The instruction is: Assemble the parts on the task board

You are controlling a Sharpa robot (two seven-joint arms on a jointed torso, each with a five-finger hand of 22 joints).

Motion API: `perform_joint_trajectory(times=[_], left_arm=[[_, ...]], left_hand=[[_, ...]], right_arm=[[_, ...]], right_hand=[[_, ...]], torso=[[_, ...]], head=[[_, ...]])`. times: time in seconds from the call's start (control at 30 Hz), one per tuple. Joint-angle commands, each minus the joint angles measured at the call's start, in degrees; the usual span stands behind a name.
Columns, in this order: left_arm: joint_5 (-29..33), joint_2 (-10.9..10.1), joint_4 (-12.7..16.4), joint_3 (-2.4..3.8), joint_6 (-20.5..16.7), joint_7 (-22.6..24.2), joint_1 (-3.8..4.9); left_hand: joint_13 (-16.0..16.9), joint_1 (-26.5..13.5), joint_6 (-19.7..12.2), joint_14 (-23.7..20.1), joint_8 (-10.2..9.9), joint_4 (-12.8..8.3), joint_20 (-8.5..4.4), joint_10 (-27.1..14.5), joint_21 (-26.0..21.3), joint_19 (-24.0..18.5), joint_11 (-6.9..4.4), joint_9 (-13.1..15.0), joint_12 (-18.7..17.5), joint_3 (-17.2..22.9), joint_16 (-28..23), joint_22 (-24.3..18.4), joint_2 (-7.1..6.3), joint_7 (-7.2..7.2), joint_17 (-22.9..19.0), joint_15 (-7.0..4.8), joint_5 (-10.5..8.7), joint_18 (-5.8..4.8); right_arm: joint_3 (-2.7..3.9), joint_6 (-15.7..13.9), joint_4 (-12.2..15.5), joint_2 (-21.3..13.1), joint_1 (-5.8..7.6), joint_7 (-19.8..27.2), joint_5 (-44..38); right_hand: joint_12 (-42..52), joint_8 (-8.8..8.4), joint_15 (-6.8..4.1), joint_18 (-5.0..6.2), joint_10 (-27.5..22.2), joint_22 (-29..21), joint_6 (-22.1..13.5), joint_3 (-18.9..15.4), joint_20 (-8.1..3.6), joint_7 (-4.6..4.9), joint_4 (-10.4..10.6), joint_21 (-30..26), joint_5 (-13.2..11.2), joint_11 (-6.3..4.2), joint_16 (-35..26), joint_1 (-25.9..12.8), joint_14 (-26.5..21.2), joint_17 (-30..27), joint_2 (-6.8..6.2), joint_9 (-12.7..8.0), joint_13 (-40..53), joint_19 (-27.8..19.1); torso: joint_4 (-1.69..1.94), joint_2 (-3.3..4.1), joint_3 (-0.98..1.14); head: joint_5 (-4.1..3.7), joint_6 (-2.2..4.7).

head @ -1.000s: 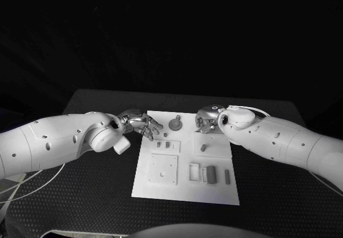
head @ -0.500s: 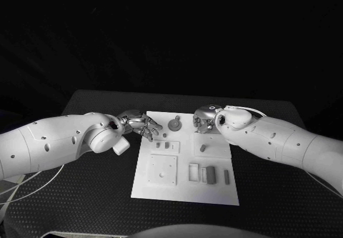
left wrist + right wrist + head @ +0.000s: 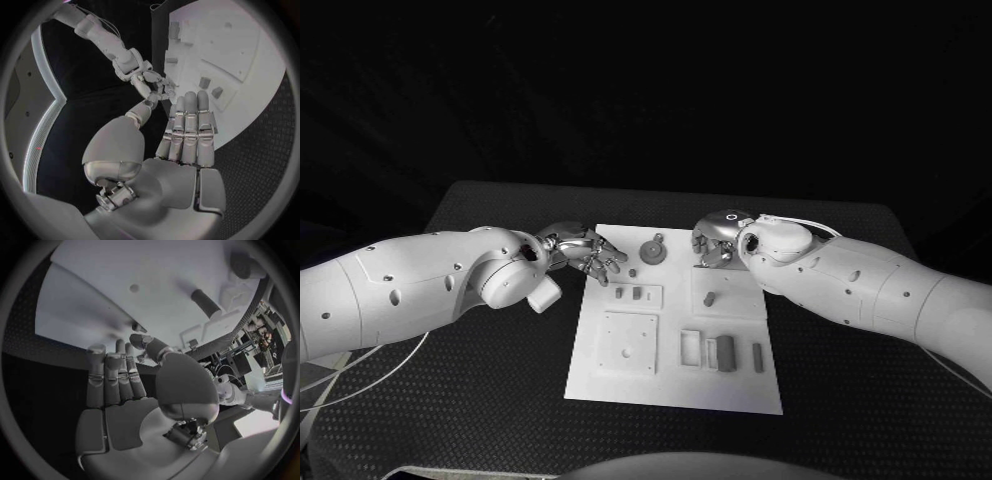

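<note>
Two long parts (image 3: 726, 352) lie lengthwise along the task board (image 3: 733, 395).

Right hand (image 3: 125, 405), fingers bent and side by side, holding nothing, over the white task board (image 3: 112, 295). Dark peg (image 3: 205, 303) standing upright on it.

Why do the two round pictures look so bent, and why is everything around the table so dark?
Left wrist view: a fisheye lens curves the white board's straight edge behind the left robot hand. Right wrist view: the same bending around the right robot hand. Head view: light falls on the board, while the room behind is black.
</note>
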Motion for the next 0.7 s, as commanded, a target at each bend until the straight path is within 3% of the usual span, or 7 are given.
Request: perform_joint_trajectory(times=[0.03, 0.3, 0.53, 0.7], left_arm=[[-0.2, 0.0, 0.2, 0.04, 0.8, 0.6, 0.04], [-0.2, -0.3, 0.2, 0.03, 0.8, 0.6, 0.04], [-0.2, -0.3, 0.2, 0.03, 0.8, 0.6, 0.04], [-0.3, -0.3, 0.0, 0.03, 0.8, 0.6, 0.04]], left_hand=[[-0.1, 0.3, 0.1, 0.3, 0.2, -0.1, -0.13, 0.0, 0.2, 0.0, 0.33, -0.1, -0.2, 0.3, -0.4, 0.1, -0.43, 0.08, 0.1, -0.04, -0.16, -0.48], [-0.1, 0.3, 0.1, 0.3, 0.2, -0.1, -0.14, 0.0, 0.2, 0.0, 0.33, -0.1, -0.2, 0.3, -0.4, 0.1, -0.43, 0.08, 0.1, -0.04, -0.16, -0.48], [-0.1, 0.4, 0.1, 0.3, 0.2, -0.1, -0.15, -0.1, 0.2, 0.0, 0.33, -0.1, -0.2, 0.4, -0.4, 0.1, -0.43, 0.07, 0.1, -0.05, -0.16, -0.48], [-0.1, 0.4, 0.1, 0.3, 0.2, -0.1, -0.15, -0.1, 0.2, 0.0, 0.33, -0.1, -0.2, 0.4, -0.4, 0.1, -0.44, 0.06, 0.1, -0.05, -0.16, -0.48]], right_arm=[[0.01, -5.2, 1.2, -0.7, -0.04, 0.7, 0.4], [0.24, -5.0, 4.1, -3.0, -0.02, 1.3, 1.3], [0.27, 3.2, 5.1, -3.8, -0.01, 1.6, 1.4], [0.27, 3.8, 4.6, -3.6, -0.02, 1.7, 1.4]], right_hand=[[-0.3, -0.26, 0.27, 4.00, 3.5, 0.8, -1.1, 0.0, -0.02, 0.63, -0.3, -0.2, 0.3, 1.27, 0.1, 0.1, -0.3, -0.1, -0.45, -0.1, 0.1, -0.1], [-0.8, -0.41, 0.37, 4.00, 3.1, 0.8, -1.4, -0.1, -0.04, 0.56, -0.1, -0.1, 0.2, 1.37, 0.2, 0.0, -0.1, -0.1, -0.84, -0.2, 0.1, 0.1], [-1.0, -0.41, 0.36, 4.00, 3.0, 0.8, -1.5, -0.2, -0.01, 0.40, -0.2, -0.2, 0.2, 1.35, 0.1, 0.0, -0.2, -0.2, -1.40, -0.2, 0.2, 0.0], [-1.2, -0.43, 0.34, 4.00, 3.0, 0.9, -1.6, -0.6, 0.10, 0.25, -0.2, -0.3, 0.2, 1.31, 0.1, -0.3, -0.4, -0.2, -2.22, -0.2, 0.2, -0.3]], torso=[[-0.01, 0.01, 0.06], [-0.08, -0.02, 0.03], [-0.02, -0.02, 0.02], [-0.10, 0.02, 0.06]], head=[[0.05, 0.07], [0.16, 0.08], [0.22, 0.00], [0.30, -0.13]])
